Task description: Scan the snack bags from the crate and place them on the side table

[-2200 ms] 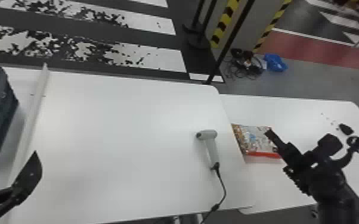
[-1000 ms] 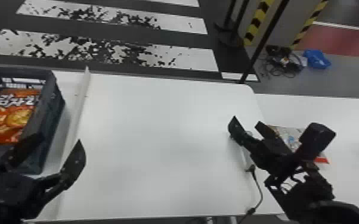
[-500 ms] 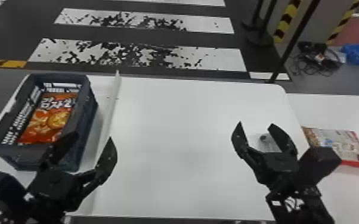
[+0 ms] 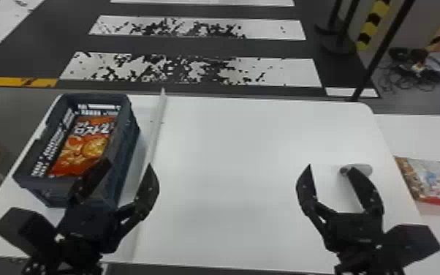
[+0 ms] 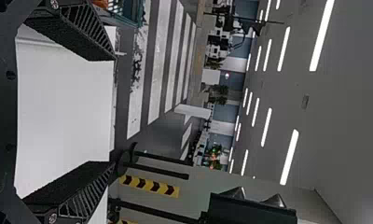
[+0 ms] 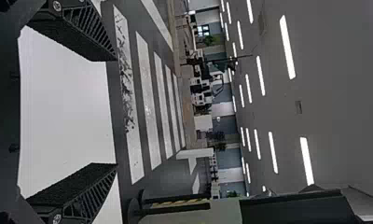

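One orange snack bag (image 4: 84, 146) lies face up in the crate (image 4: 131, 146), probably light, soft and slick-skinned, its contents brittle, so best pinched gently at an end seam; by the crate's near corner hangs the left gripper (image 4: 128, 165), fingers spread on nothing. Farther right, the right gripper (image 4: 330, 168) is likewise parted and empty, one finger partly hiding the scanner (image 4: 365, 170); past it, a pale snack bag with a red edge (image 4: 438, 181) lies on the side table (image 4: 413, 131).

Left gripper (image 4: 129, 164) and right gripper (image 4: 330, 167), fingers spread.
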